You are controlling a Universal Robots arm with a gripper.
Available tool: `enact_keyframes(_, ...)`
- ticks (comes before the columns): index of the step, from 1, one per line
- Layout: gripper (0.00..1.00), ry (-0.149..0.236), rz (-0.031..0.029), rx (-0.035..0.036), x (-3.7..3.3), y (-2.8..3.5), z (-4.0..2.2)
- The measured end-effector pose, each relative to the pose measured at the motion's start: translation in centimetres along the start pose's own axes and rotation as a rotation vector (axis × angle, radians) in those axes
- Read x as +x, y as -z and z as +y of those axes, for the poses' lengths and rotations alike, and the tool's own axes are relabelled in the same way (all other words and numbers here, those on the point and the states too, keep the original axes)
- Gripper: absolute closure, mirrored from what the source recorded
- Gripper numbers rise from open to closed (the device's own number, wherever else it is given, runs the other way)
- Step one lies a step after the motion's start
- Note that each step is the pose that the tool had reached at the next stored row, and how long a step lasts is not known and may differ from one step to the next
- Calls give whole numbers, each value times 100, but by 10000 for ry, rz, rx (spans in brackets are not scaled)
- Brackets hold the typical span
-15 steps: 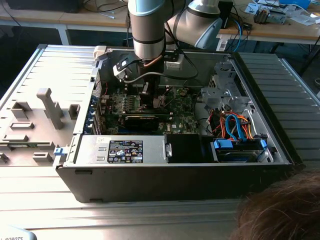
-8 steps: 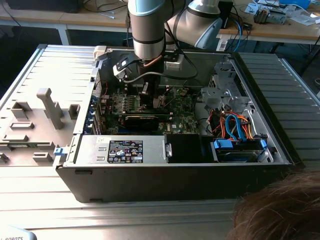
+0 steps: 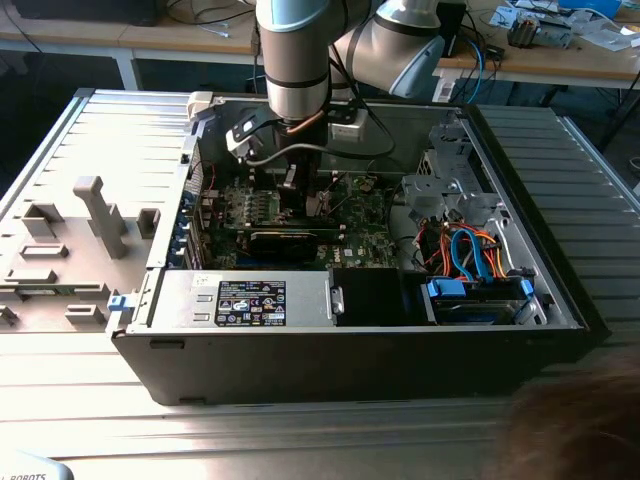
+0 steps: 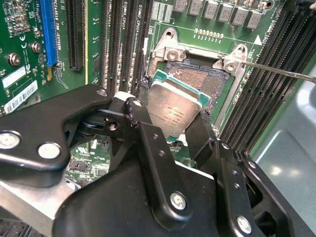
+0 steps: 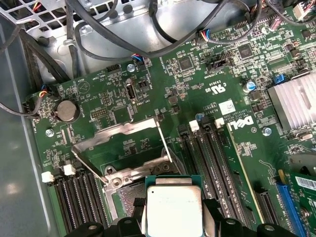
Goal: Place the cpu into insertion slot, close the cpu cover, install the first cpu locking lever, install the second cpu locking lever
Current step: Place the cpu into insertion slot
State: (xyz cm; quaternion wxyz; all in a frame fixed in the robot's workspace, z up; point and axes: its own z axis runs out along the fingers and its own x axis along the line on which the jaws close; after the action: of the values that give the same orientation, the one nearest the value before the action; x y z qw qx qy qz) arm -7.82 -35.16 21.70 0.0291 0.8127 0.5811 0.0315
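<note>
cpu (image 4: 173, 111) above insertion slot (image 4: 197, 79)

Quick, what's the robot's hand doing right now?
Gripper: shut on the cpu, holding it over the insertion slot.

Computer case (image 3: 350, 350), heatsink (image 5: 294, 101), coin battery (image 5: 68, 111)

In the exterior view we stand well back and above, looking down at a slant into the whole open computer case (image 3: 380, 340) and at the arm (image 3: 296, 60). In both wrist views we sit close over the motherboard (image 5: 222, 98) from opposite sides, sharing the cpu (image 4: 174, 109) and the insertion slot (image 4: 197, 79).
</note>
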Motion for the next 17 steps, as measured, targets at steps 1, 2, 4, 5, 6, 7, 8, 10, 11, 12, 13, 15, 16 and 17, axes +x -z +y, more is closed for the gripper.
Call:
enact_keyframes(1, 46, -16, -2, -1, 0, 0, 0)
enact_keyframes(2, 46, -28, -3, -1, 0, 0, 0)
enact_keyframes(4, 46, -79, -8, -2, 0, 0, 0)
enact_keyframes(5, 46, -98, -10, -2, 0, 0, 0)
enact_keyframes(6, 46, -110, -11, -3, 0, 0, 0)
enact_keyframes(7, 46, -112, -11, -3, 0, 0, 0)
enact_keyframes(8, 46, -107, -10, -4, 0, 2, 0)
enact_keyframes(10, 46, -70, -6, -7, 1, 63, 4)
enact_keyframes(11, 46, -39, -3, -6, 1, 95, 6)
enact_keyframes(12, 46, 17, 2, -5, 1, 111, 8)
enact_keyframes(13, 46, 271, 31, 5, 2, 112, 7)
enact_keyframes(15, 46, 894, 107, 23, 2, 110, 7)
enact_keyframes(16, 46, 1089, 124, 27, 3, 106, 7)
enact_keyframes(17, 46, 1329, 142, 33, 2, 100, 7)
